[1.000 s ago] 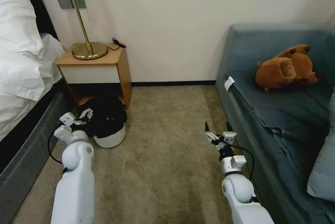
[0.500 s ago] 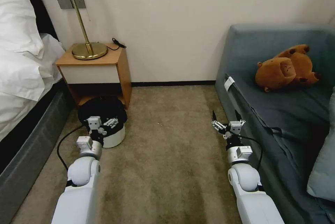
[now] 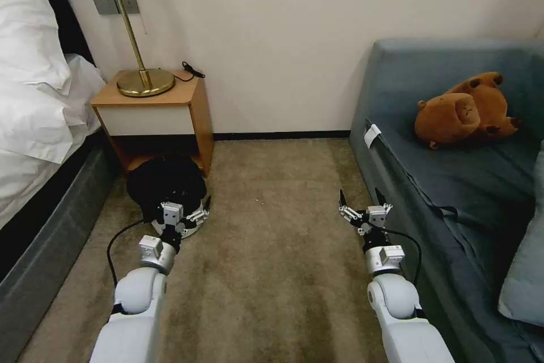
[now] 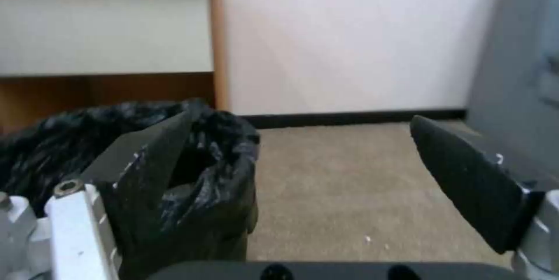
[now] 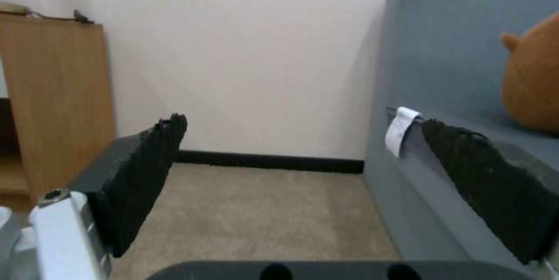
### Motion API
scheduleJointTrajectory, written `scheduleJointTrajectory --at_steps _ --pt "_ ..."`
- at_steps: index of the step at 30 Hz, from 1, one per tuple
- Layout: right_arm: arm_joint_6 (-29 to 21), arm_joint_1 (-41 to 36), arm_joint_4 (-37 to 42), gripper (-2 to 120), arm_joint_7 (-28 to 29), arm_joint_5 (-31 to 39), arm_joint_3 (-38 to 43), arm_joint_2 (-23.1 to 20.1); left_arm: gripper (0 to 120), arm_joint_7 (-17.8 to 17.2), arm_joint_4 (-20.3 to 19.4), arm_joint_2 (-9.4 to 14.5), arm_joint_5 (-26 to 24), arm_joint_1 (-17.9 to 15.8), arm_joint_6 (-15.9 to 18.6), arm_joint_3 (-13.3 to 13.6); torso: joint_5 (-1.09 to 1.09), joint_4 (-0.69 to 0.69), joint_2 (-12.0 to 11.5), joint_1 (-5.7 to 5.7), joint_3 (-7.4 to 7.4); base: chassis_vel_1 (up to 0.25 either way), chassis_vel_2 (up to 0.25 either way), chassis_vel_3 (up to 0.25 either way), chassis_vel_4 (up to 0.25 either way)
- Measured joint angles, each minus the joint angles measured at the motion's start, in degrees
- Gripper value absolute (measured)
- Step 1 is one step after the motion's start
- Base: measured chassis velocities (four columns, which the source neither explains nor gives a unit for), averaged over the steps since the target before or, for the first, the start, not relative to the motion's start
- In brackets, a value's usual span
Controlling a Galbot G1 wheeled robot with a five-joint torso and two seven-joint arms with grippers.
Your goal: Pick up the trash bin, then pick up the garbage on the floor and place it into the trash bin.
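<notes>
Small round white trash bin [image 3: 170, 193], lined with a crinkly black plastic bag bunched over its rim, stood on the beige carpet [image 3: 272, 250] just in front of the open lower shelf of the wooden bedside table [image 3: 156, 116], beside the dark bed base [image 3: 45, 238]. Left gripper [image 3: 190, 211] was low at the bin's near right side, jaws spread wide and holding nothing. In the left wrist view the left gripper [image 4: 303, 157] had one dark finger [image 4: 146, 166] up against the black bag at the bin's rim [image 4: 215, 171], whether inside or just outside the rim could not be told; the other finger stood well clear over bare carpet. Right gripper [image 3: 358, 200] hung above the carpet close to the front edge of the blue-grey sofa [image 3: 453, 182], its jaws also wide apart and empty; the right wrist view showed the right gripper [image 5: 303, 175] with both black padded fingers [image 5: 143, 175] framing carpet, wall and the sofa's side with its small white tag [image 5: 401, 129]. Brown plush toy [image 3: 464, 111] lay on the sofa seat. Brass lamp [image 3: 141, 77] with a pale shade stood on the table top, white bedding [image 3: 34, 80] to its left
</notes>
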Motion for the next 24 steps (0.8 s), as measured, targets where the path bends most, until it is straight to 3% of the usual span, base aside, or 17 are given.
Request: scheduleJointTrajectory --at_steps 5,24 --pt "-0.69 0.35 -0.29 100 -1.05 -0.31 -0.04 -0.17 100 -7.58 0.69 -0.74 -3.89 -0.71 0.10 2.71 -0.01 -0.01 0.00 0.00 0.00 0.000 0.000 0.000 0.000" --pt "-0.21 0.15 -0.50 100 -3.49 -1.53 0.95 -0.10 100 -7.28 0.68 -0.56 -3.75 -0.71 0.33 2.52 -0.01 0.00 0.00 0.00 0.00 0.000 0.000 0.000 0.000"
